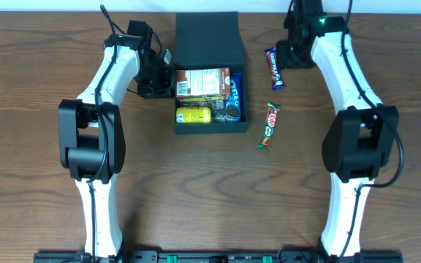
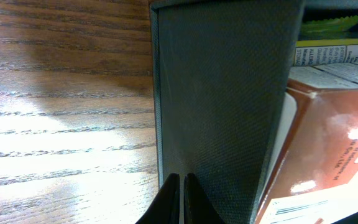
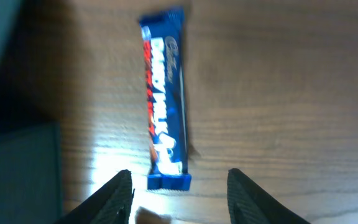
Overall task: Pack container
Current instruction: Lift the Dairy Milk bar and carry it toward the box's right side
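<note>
The black container [image 1: 210, 130] stands at the table's middle back with its flap lid [image 1: 207, 36] open to the rear. It holds a brown packet [image 1: 203, 80], a yellow packet [image 1: 194, 115] and a blue Oreo pack [image 1: 234, 98]. My left gripper [image 1: 161, 79] is shut, its tips [image 2: 180, 186] against the outside of the container's left wall [image 2: 222, 93]; the brown packet [image 2: 334, 137] shows behind that wall. My right gripper [image 1: 289, 50] is open and empty, hovering over the near end of a blue chocolate bar [image 3: 165, 106], its jaws [image 3: 179, 175] on either side. The bar lies right of the lid [image 1: 275, 67].
A red and green chocolate bar [image 1: 270, 126] lies on the wooden table right of the container's front corner. A dark corner of the container [image 3: 17, 174] shows at the left in the right wrist view. Both arm bases stand at the table's front edge.
</note>
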Motion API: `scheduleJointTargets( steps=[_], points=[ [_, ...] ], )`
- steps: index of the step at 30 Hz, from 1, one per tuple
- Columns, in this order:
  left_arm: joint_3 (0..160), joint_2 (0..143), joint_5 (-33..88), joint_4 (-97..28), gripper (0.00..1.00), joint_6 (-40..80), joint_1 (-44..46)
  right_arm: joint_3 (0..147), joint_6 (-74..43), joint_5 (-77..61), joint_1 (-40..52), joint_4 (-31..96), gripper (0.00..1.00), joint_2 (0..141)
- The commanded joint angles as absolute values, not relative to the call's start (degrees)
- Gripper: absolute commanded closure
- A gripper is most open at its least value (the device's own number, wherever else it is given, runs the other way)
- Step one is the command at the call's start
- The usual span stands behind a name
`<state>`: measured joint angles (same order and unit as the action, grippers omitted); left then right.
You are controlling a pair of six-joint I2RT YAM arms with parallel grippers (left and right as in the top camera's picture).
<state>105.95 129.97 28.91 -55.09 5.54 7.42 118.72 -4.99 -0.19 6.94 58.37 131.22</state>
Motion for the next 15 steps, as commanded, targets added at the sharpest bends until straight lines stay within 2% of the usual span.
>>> scheduleJointTargets(
  steps=[1, 15],
  points=[
    [105.6, 128.1, 28.3, -55.2, 0.94, 5.3, 7.7, 116.9, -2.3, -0.3, 7.2, 57.7, 0.49, 131.4],
    [105.6, 128.1, 28.3, -55.2, 0.94, 6.0, 7.7, 108.3, 1.4, -1.8, 7.5, 50.0, 0.46, 131.4]
  ],
)
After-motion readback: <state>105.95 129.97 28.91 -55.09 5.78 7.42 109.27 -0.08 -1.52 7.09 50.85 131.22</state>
